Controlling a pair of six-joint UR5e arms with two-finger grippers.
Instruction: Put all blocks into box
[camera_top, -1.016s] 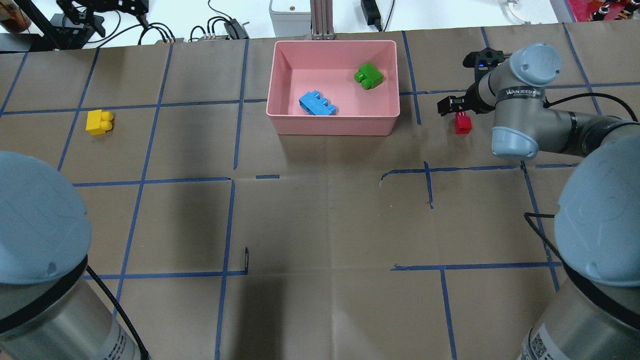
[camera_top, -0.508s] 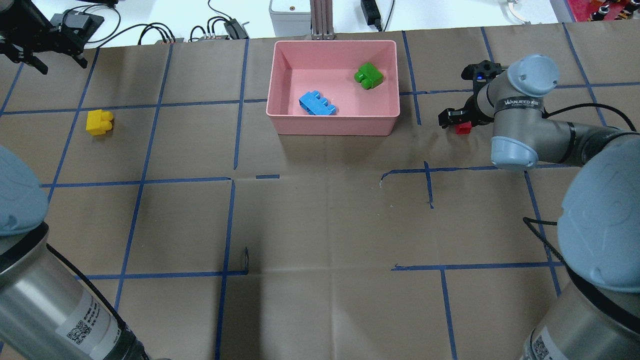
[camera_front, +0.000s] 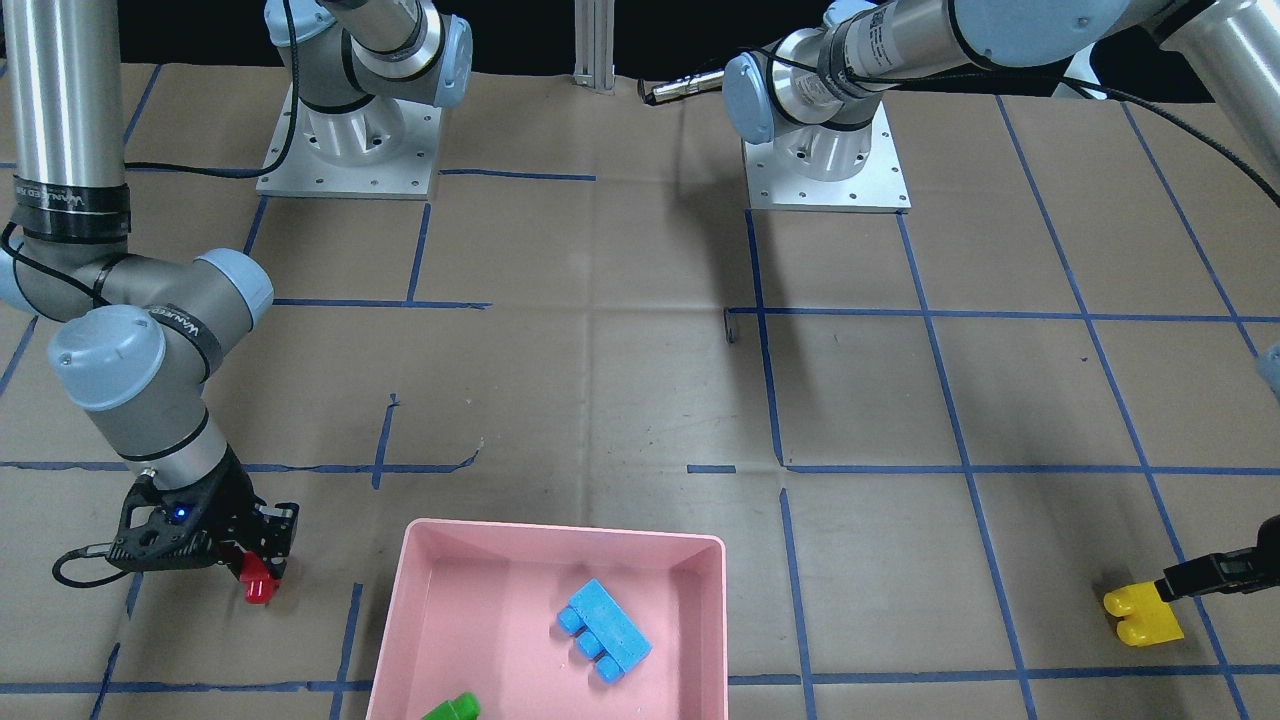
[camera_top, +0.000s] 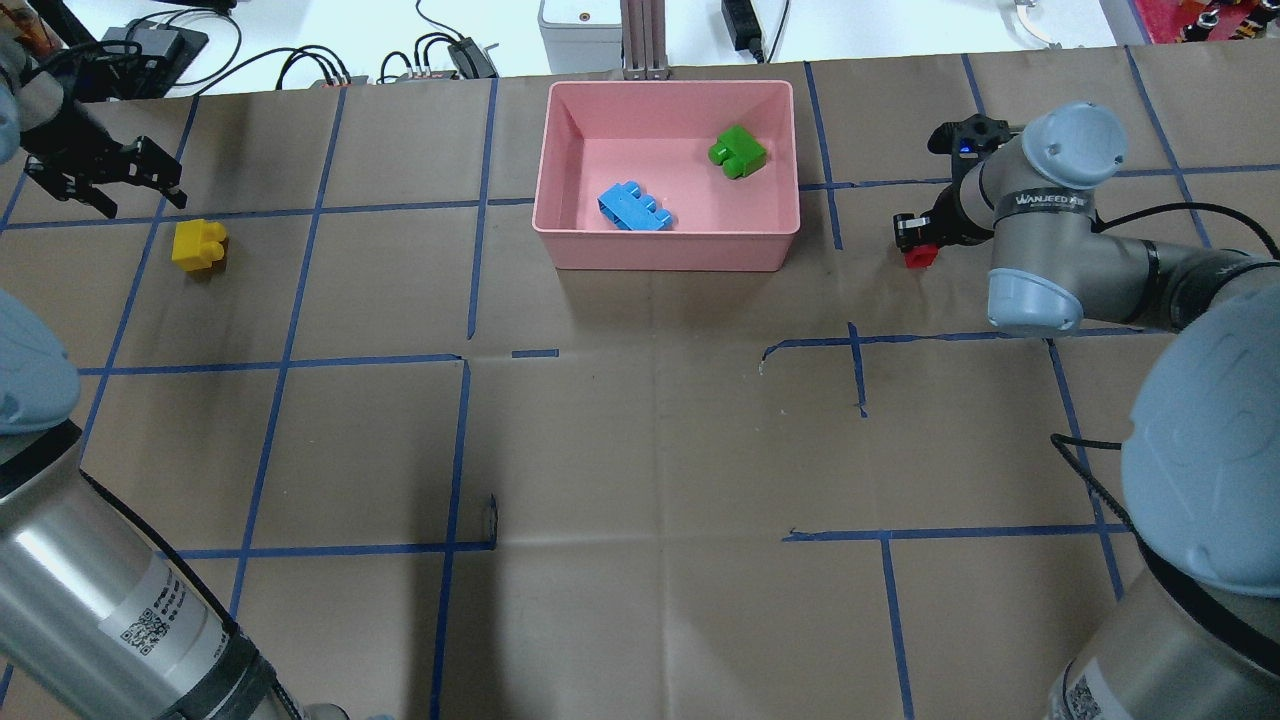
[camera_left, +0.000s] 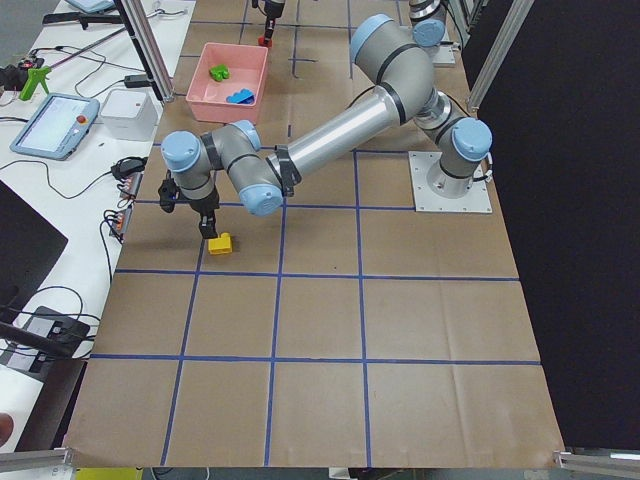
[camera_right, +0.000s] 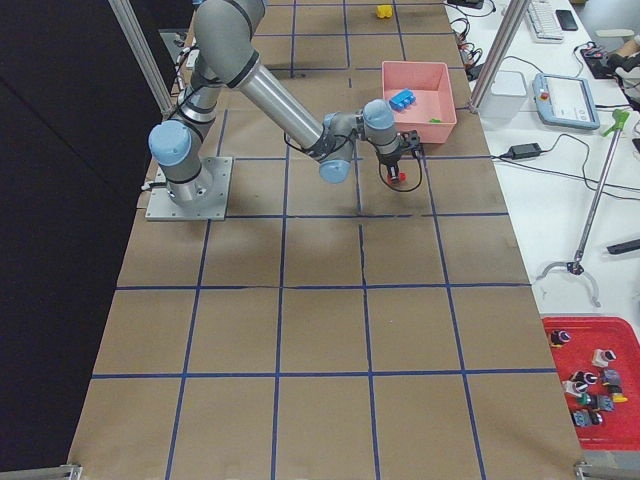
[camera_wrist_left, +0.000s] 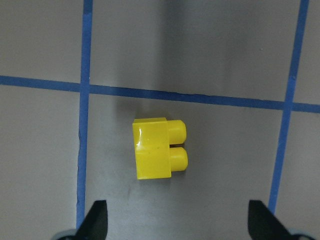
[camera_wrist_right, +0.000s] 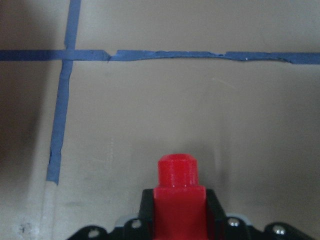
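Observation:
The pink box (camera_top: 665, 255) stands at the table's far middle, with the blue block (camera_top: 633, 206) and the green block (camera_top: 737, 152) lying inside it. My right gripper (camera_top: 915, 240) is to the right of the box, shut on the small red block (camera_wrist_right: 177, 185), which it holds close to the paper. The red block also shows in the front-facing view (camera_front: 258, 585). The yellow block (camera_top: 198, 245) lies on the paper at the far left. My left gripper (camera_wrist_left: 180, 215) is open above it, its fingertips (camera_wrist_left: 98, 216) wide apart, just beyond the block (camera_wrist_left: 157, 155) and apart from it.
Brown paper with a blue tape grid covers the table (camera_top: 640, 450). Cables and small devices (camera_top: 440, 55) lie beyond the far edge. Both arm bases (camera_front: 345, 140) stand at the robot's side of the table.
My right gripper came down over the red block and shut on it. My left gripper moved down toward the yellow block.

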